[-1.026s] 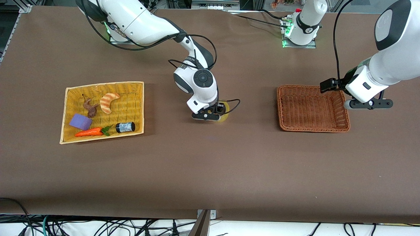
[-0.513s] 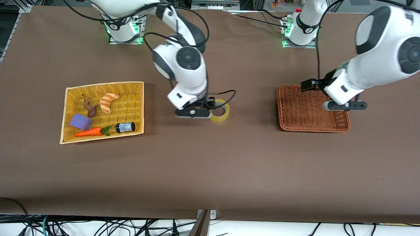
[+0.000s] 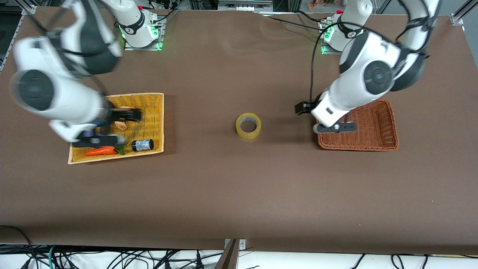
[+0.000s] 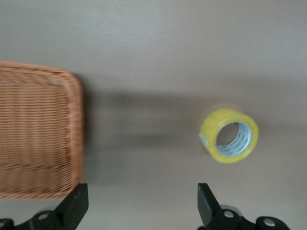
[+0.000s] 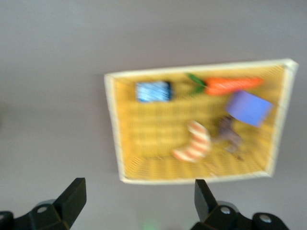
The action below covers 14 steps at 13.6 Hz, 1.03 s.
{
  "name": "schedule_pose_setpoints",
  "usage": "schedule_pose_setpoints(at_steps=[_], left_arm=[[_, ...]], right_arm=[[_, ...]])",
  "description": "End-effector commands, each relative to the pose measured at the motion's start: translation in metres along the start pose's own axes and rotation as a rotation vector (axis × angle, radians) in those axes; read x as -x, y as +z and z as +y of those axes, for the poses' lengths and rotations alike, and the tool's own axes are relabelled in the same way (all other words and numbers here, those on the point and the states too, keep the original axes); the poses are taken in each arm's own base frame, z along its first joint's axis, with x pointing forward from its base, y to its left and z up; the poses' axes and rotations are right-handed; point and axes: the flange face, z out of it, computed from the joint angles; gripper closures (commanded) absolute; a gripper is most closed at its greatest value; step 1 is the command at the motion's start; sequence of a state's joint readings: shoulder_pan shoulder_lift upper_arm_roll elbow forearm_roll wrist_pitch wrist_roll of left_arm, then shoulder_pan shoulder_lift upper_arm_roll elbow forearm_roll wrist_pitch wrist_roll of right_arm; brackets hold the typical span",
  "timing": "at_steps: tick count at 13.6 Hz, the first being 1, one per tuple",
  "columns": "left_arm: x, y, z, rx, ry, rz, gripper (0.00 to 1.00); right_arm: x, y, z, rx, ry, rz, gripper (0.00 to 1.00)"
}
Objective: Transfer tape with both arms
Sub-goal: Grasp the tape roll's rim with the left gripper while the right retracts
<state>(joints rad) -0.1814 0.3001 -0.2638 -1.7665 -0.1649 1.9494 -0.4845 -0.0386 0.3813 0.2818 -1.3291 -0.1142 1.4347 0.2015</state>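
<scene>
Sitting free mid-worktop, tape (image 3: 248, 126) awaits pickup; left pincer (image 3: 335, 127) gapes empty over brown basket (image 3: 388, 123) edge, right pincer (image 3: 98, 141) gapes empty over yellow basket (image 3: 153, 108).

A robotics lab — 2 bolted-down arms (image 3: 358, 86), aluminium framing (image 3: 22, 7) and loose cables (image 3: 112, 257) around the table (image 3: 239, 186).

Left arm: reaches from its base at the top of the front view, elbow bent high, forearm angled down toward the table.
Left gripper (image 3: 335, 127): hangs in the air with empty jaws wide apart; the fingertips (image 4: 76, 203) show spread in the left wrist view.
Right arm: swung out toward its own end of the table, blurred.
Right gripper (image 3: 98, 141): hangs in the air, empty, fingertips (image 5: 73, 196) spread wide.
</scene>
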Motion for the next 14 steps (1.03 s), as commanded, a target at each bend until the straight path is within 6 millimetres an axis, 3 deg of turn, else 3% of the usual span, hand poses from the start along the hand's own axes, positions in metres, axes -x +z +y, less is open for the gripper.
schedule_pose_setpoints(at_steps=[1,4,6,9,12,14], left_arm=[[-0.013,0.065,0.033,0.043,-0.045,-0.014,0.00],[-0.013,0.113,0.065,0.090,-0.099,0.015,0.00],[-0.011,0.150,0.080,0.079,-0.135,-0.016,0.00],[-0.002,0.180,0.100,0.089,-0.124,0.005,0.00],[-0.003,0.209,0.109,0.104,-0.146,0.029,0.00],[-0.001,0.214,0.110,0.097,-0.140,0.028,0.01]], right_arm=[[0.009,-0.011,0.025,0.001,0.020,-0.030,0.00],[0.006,-0.019,0.063,0.001,0.069,-0.007,0.00],[0.022,-0.043,0.091,0.004,0.122,0.044,0.00],[0.050,-0.048,0.104,0.017,0.145,0.136,0.00],[0.074,-0.035,0.129,0.005,0.178,0.125,0.00],[0.105,-0.059,0.140,0.004,0.210,0.184,0.00]])
